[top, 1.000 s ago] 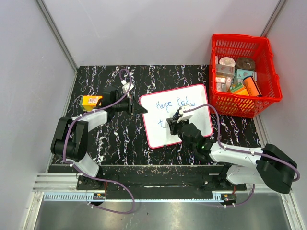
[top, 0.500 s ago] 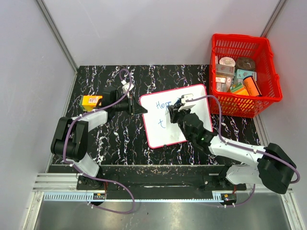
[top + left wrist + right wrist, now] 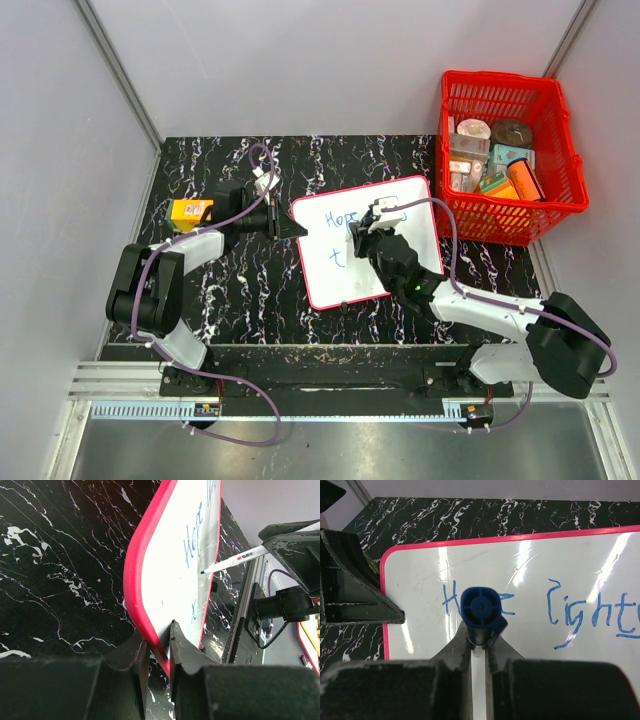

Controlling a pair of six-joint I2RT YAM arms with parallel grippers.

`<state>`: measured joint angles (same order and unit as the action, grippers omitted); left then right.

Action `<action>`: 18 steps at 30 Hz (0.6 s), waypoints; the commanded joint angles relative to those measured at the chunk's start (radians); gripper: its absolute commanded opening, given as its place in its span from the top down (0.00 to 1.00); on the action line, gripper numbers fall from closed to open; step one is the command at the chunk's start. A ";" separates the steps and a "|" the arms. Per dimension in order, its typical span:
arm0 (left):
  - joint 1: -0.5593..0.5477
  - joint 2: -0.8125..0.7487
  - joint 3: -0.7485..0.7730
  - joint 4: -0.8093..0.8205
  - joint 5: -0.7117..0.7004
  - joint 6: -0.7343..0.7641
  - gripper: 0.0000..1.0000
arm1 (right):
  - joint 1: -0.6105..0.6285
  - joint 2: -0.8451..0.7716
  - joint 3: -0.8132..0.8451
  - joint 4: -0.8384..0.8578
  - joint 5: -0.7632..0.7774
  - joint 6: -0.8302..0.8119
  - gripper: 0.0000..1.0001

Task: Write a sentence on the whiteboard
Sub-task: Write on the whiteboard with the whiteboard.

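Lying askew on the black bench [image 3: 250, 290], the whiteboard [image 3: 325, 285] had its red frame pinched at the 10 o'clock corner by the left hand [image 3: 284, 222], which was clamped shut on that edge. The right hand [image 3: 362, 238] hovered over the board's middle, closed on a blue-capped marker [image 3: 481, 607]. The marker's tip pointed at the white near "Hope"; whether it touched could not be told. The sentence [image 3: 580, 611] ran in blue along the 12 o'clock side, with a lone letter beneath. A red basket [image 3: 500, 78] stood at the board's 2 o'clock.
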<state>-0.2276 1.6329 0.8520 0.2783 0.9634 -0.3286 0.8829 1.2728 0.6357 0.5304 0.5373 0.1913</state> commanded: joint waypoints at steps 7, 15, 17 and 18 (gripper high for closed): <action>-0.035 0.041 -0.002 -0.019 -0.147 0.169 1.00 | -0.009 0.011 -0.014 0.013 -0.016 0.045 1.00; -0.035 0.039 -0.001 -0.021 -0.149 0.169 1.00 | -0.009 -0.020 -0.056 -0.015 -0.037 0.080 1.00; -0.035 0.039 -0.001 -0.022 -0.149 0.169 1.00 | -0.007 -0.029 -0.065 -0.023 -0.040 0.086 1.00; -0.035 0.041 -0.001 -0.022 -0.147 0.169 1.00 | -0.009 -0.032 -0.070 -0.026 -0.042 0.094 1.00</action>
<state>-0.2279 1.6344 0.8532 0.2775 0.9604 -0.3286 0.8818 1.2640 0.5880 0.5312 0.5068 0.2588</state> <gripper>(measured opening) 0.199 0.107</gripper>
